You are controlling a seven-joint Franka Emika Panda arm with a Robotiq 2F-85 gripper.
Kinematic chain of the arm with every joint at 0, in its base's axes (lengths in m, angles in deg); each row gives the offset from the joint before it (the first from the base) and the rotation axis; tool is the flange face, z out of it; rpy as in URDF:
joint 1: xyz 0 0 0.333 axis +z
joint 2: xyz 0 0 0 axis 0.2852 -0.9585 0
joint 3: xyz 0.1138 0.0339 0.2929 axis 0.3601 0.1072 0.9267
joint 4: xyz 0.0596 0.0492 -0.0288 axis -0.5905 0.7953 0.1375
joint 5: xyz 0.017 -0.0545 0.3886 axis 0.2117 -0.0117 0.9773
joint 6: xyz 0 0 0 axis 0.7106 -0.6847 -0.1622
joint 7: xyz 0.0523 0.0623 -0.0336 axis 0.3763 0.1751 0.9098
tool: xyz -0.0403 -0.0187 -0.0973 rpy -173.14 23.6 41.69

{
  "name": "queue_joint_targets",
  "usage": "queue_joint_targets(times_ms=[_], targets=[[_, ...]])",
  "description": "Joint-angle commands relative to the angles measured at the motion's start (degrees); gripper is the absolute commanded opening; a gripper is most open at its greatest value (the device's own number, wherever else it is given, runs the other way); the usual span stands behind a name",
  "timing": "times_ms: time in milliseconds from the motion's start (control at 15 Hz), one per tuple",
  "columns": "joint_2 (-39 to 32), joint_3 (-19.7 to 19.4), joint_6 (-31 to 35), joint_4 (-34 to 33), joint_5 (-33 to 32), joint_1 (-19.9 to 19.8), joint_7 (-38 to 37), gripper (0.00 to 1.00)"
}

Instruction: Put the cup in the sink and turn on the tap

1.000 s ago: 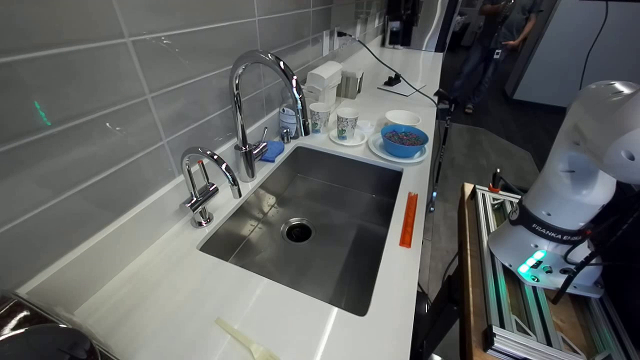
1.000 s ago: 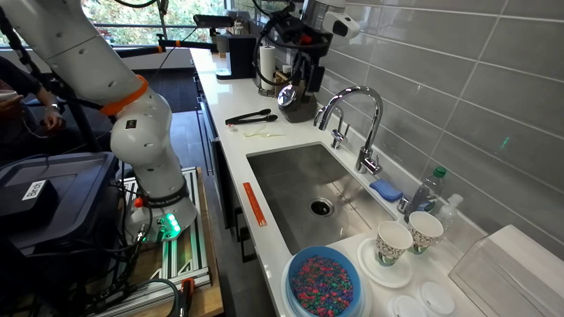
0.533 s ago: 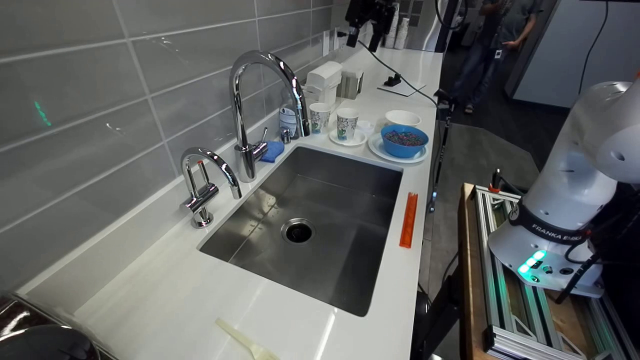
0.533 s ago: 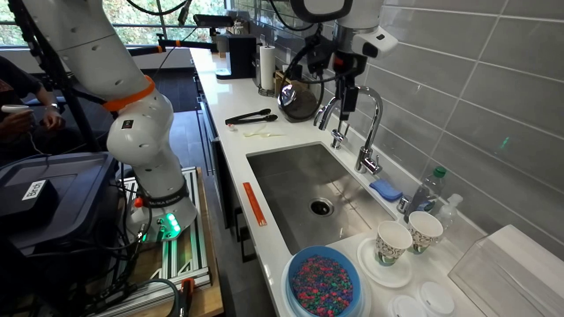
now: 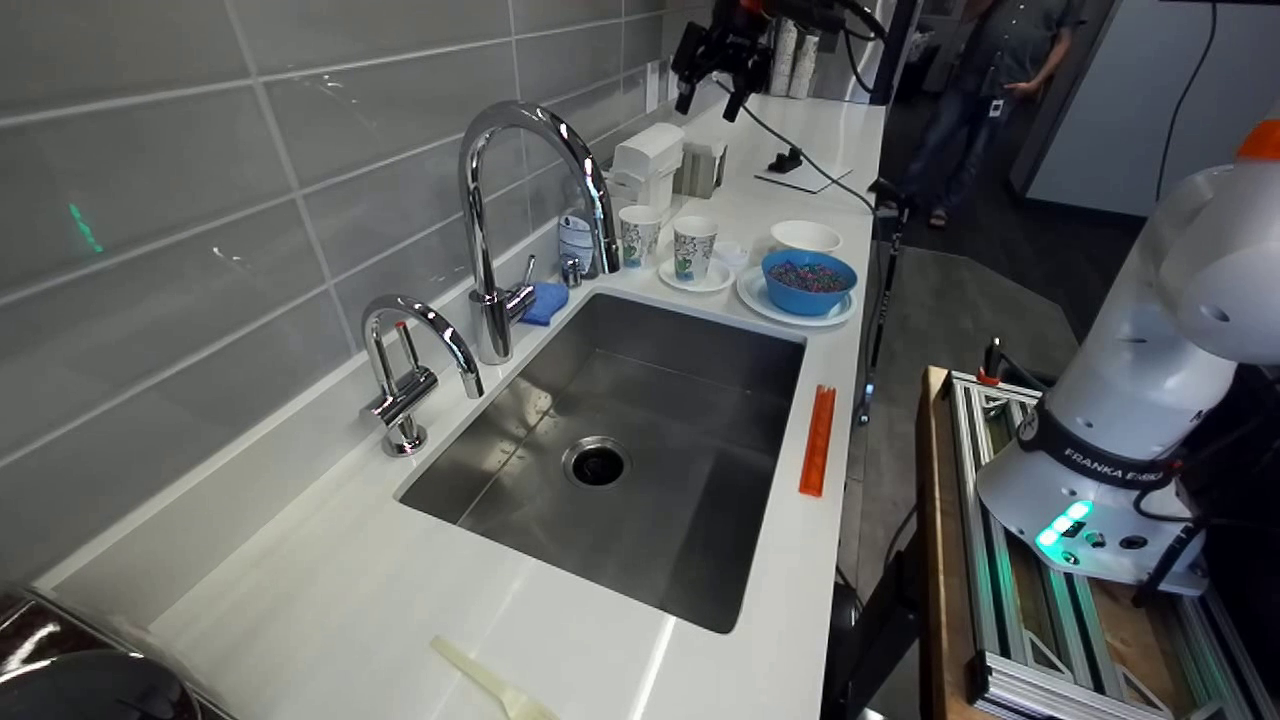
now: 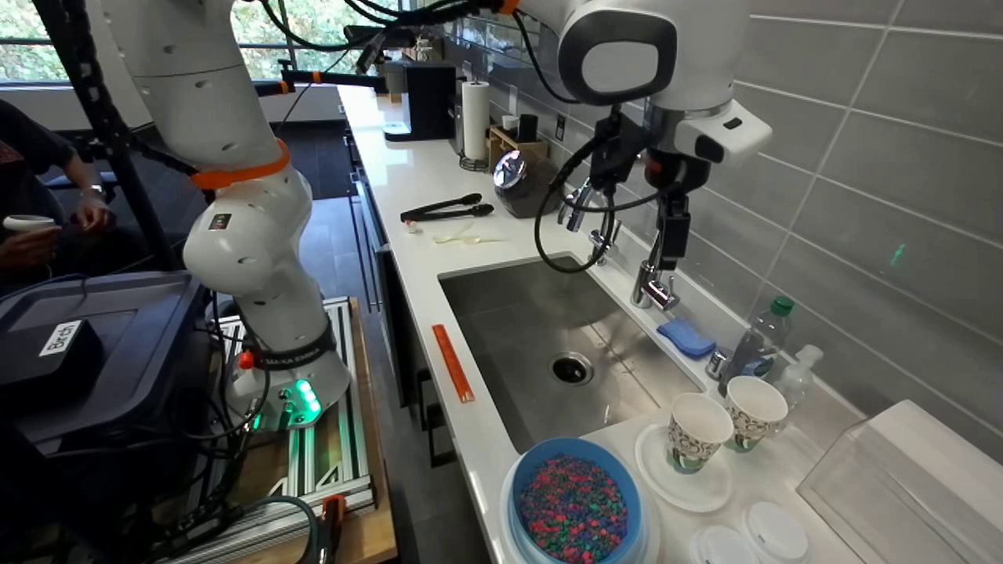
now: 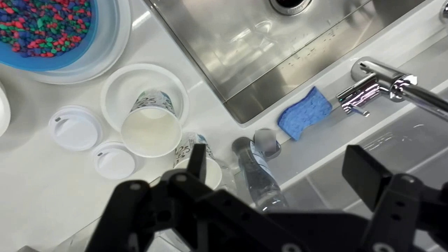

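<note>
The robot's gripper point(image 7: 278, 152) is spread wide, holding nothing. From here I see one paper cup point(image 6: 697, 435) on a plate point(image 6: 707, 493) by the near right corner of the sink point(image 6: 521, 364), another cup point(image 6: 756, 411) just to its right.

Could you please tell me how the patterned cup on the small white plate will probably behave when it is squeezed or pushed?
The patterned cup is probably light, as it looks like paper and seems empty in the wrist view. Its thin-looking wall may buckle under a firm squeeze. Pushed high, it could tip, since it narrows toward its base.
</note>
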Motion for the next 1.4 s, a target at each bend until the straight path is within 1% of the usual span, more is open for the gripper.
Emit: queue_joint_targets(times_ms=[0,133,200,333,533,600,800,867,1133,1333], targets=[[-5.2,-1.0,0.6,-3.2,-0.2,-1.5,-1.0,1.00],[-7.3,-1.6,-1.2,-4.7,0.4,-2.2,-1.0,1.00],[-4.4,-1.1,-0.1,-2.3,0.0,-1.8,0.0,1.00],[-6.1,-1.4,-0.1,-3.2,0.0,-2.3,0.0,1.00],[-6.8,-1.4,-0.1,-3.9,0.0,-2.3,0.0,1.00],[-7.8,-1.3,0.0,-4.3,-1.5,-2.3,-1.6,1.00],[-11.1,-1.5,2.8,-5.0,-4.5,-2.4,-3.3,1.00],[-12.4,-1.7,3.0,-5.2,-4.0,-2.7,-1.9,1.00],[-17.2,-1.8,8.9,-5.1,-2.4,-3.8,1.3,1.00],[-20.6,-1.9,13.2,-5.7,-1.5,-5.5,3.4,1.00]])
